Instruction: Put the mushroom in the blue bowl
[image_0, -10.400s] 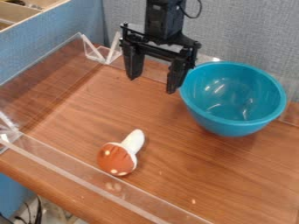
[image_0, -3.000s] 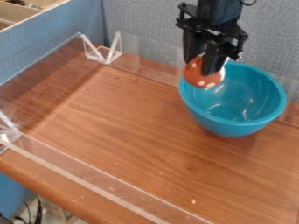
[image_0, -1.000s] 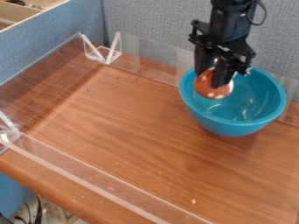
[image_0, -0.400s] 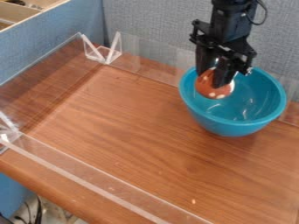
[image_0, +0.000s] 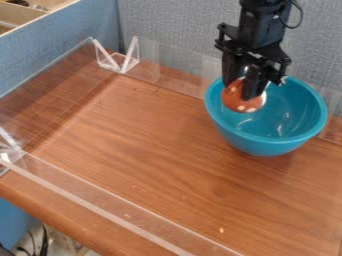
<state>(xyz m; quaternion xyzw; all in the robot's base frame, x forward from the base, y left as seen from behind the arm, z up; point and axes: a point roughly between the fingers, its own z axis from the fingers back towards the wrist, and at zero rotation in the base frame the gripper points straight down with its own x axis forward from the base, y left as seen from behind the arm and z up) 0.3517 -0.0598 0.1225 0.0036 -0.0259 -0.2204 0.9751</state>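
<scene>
Camera view: at two o'clock from the middle, the black gripper (image_0: 245, 88) is pointed downward, its fingers pressed in on the mushroom (image_0: 243, 98), which is held by the part hidden between them. The rounded reddish-brown cap, marked with pale spots, is left showing below and beside the fingertips, while the stem cannot be made out. Above the gripper, the black arm (image_0: 263, 14) is seen reaching in from one o'clock, with a dark cable (image_0: 301, 14) looped at its right side. The mushroom is placed over the ten o'clock part of the opening of the blue bowl (image_0: 274, 148); whether the inner wall is touched by the cap cannot be told. The bowl is set upright on the brown wooden table (image_0: 140, 150), its glossy inside partly covered from sight by the gripper. Farther out, a white bracket (image_0: 118, 60) is seen at eleven o'clock, and another white bracket (image_0: 8, 150) is cut off by the frame at nine o'clock. Along the near side, a transparent strip (image_0: 100, 207) is stretched from nine toward six o'clock. The table is backed by a grey panel (image_0: 167, 30) at twelve o'clock, and at seven to eight o'clock dark cables (image_0: 42, 240) are partly shown.
</scene>
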